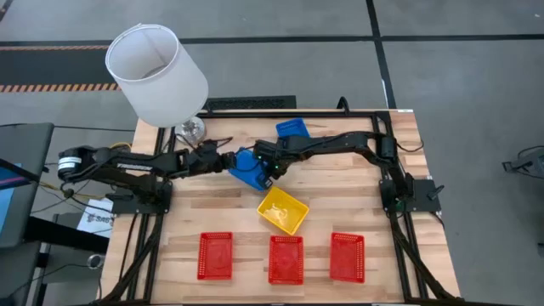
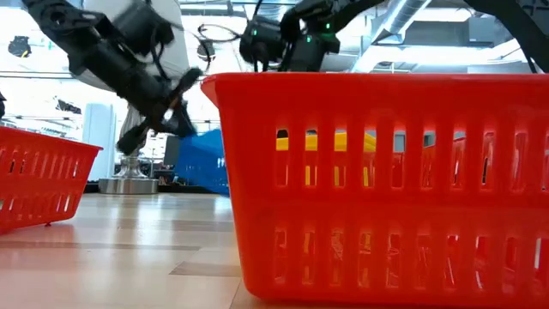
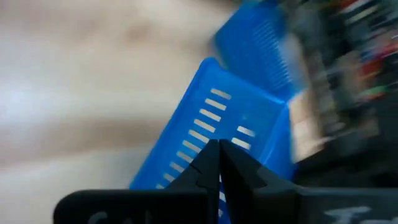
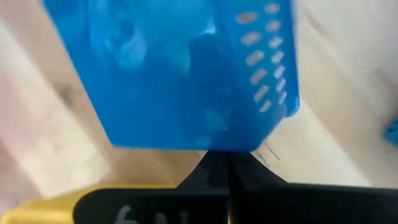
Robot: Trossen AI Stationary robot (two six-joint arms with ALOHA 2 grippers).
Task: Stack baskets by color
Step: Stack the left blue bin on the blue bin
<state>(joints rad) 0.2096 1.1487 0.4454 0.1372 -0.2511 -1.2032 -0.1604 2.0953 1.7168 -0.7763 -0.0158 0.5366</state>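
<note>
Claws meet mid-bench: I see my left claw (image 1: 228, 161) and right claw (image 1: 270, 167) both clamped on the tilted blue slotted plastic basket (image 1: 249, 170), beside the yellow plastic basket (image 1: 283, 211) on the wooden bench (image 1: 340, 204).

Overhead and table-level views share the blue basket (image 1: 248, 169); wrist cameras sit close.

3 baskets (image 1: 286, 258) sit in a row along the near edge of the tabletop (image 1: 221, 208), w/ a tilted basket (image 1: 283, 210) just behind the middle one. Held basket (image 1: 249, 168) is at centre btwn left claw (image 1: 228, 161) & right claw (image 1: 267, 166), off the tabletop. Another basket (image 1: 291, 129) lies behind it near the far edge; lamp (image 1: 157, 75) stands at the far-left corner.
</note>
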